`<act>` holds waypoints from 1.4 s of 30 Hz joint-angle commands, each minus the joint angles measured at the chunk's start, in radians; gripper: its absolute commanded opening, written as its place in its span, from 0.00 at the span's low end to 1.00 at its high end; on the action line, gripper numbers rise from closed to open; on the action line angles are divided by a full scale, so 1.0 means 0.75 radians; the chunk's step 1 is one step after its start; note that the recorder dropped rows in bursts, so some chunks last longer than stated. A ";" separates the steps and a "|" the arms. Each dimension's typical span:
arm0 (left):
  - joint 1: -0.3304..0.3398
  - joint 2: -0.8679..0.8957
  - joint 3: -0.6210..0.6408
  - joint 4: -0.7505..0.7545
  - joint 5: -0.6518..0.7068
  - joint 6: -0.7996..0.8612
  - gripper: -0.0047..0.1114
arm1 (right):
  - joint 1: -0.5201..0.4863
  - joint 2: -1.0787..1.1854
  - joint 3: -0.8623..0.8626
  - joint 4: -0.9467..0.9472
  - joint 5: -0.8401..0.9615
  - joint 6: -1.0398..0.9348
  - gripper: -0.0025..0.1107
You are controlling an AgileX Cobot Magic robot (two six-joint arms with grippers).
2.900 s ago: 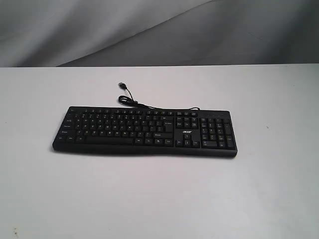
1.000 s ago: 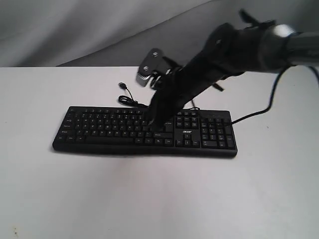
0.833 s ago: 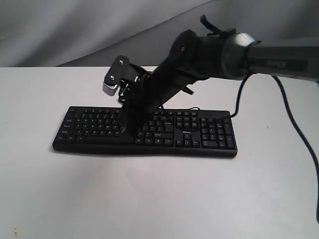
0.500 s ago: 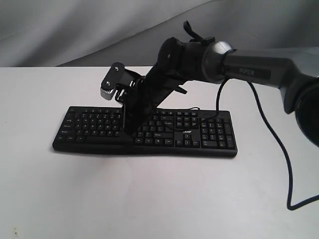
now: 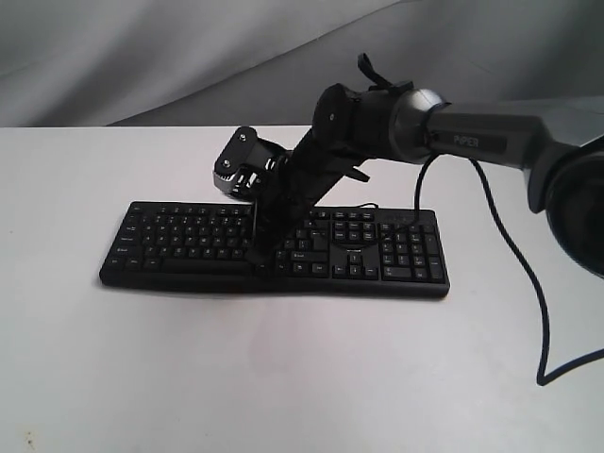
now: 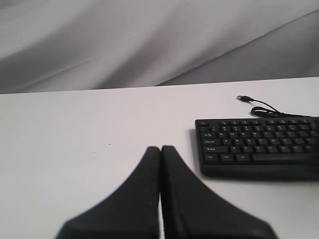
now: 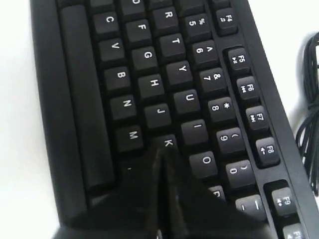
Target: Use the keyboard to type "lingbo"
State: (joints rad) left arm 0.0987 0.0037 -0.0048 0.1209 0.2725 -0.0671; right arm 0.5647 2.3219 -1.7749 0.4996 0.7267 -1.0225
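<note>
Slanting down from the right, right hand (image 7: 160, 155) clenched, its tip at the K key (image 7: 168, 143) of the keyboard (image 7: 144, 59)

Black keyboard (image 5: 189, 241) on white table (image 5: 283, 377), right gripper (image 5: 258, 259) pointing down onto its middle keys

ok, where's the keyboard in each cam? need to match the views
Exterior view: the keyboard lies lengthwise across the middle of the white table.
Left wrist view: only one end of it shows, cut off by the frame's right edge.
Right wrist view: close-up, and it fills nearly the whole frame, with the key rows running diagonally.
Shared landmark: the space bar.
</note>
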 commanded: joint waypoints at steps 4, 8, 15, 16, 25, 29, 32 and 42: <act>0.001 -0.005 0.006 -0.005 -0.009 -0.003 0.04 | -0.010 0.014 -0.009 -0.024 -0.046 0.004 0.02; 0.001 -0.005 0.006 -0.005 -0.009 -0.003 0.04 | -0.010 0.014 -0.009 -0.024 -0.055 0.004 0.02; 0.001 -0.005 0.006 -0.005 -0.009 -0.003 0.04 | -0.010 0.015 -0.009 -0.035 -0.061 0.007 0.02; 0.001 -0.005 0.006 -0.005 -0.009 -0.003 0.04 | -0.010 0.015 -0.009 -0.035 -0.061 0.007 0.02; 0.001 -0.005 0.006 -0.005 -0.009 -0.003 0.04 | -0.010 0.004 -0.009 -0.051 -0.062 0.010 0.02; 0.001 -0.005 0.006 -0.005 -0.009 -0.003 0.04 | 0.012 -0.007 -0.067 -0.011 -0.081 0.013 0.02; 0.001 -0.005 0.006 -0.005 -0.009 -0.003 0.04 | 0.023 0.032 -0.132 -0.005 -0.067 0.016 0.02; 0.001 -0.005 0.006 -0.005 -0.009 -0.003 0.04 | 0.023 0.111 -0.211 -0.021 -0.024 0.053 0.02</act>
State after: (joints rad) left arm 0.0987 0.0037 -0.0048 0.1209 0.2725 -0.0671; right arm 0.5807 2.4103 -1.9257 0.4937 0.7015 -0.9960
